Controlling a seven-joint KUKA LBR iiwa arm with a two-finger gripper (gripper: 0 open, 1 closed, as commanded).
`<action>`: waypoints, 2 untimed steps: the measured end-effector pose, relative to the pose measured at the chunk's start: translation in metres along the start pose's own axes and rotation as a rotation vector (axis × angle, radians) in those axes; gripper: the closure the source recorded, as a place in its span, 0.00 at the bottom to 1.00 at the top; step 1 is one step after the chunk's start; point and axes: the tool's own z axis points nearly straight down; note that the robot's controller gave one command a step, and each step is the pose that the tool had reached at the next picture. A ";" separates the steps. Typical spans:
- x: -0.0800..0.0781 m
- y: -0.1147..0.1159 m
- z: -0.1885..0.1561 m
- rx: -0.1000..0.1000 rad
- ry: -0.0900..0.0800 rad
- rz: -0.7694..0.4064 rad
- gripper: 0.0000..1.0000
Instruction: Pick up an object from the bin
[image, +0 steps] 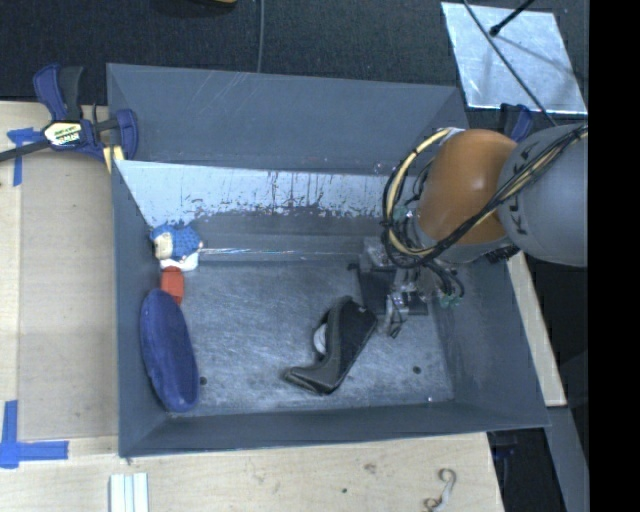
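In the camera view, the gripper is low inside the bin, near its right wall, hanging from the arm's orange cover. From this angle it is not possible to tell whether the jaws are wide, narrow or closed on anything.

The nearest thing is a black boot-shaped piece. It lies on the bin floor just down and to the left of the jaws, and its upper end reaches right up beside them. That end may be touching the gripper, but this cannot be made out, and nothing shows clearly between the jaws.

Well off to the left of the jaws, along the left wall, lies a long blue pouch. A small white, blue and orange toy sits just above it. Both are well apart from the gripper.

The task looks to be at an early or middle stage. The gripper is down at floor level beside the black piece, but nothing is lifted. Everything rests on the floor. Gripping a thing firmly and lifting it clear of the bin are not yet done.
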 end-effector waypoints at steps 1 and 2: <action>-0.003 0.000 -0.007 0.002 -0.011 -0.001 1.00; -0.015 0.000 -0.141 0.002 -0.015 -0.006 1.00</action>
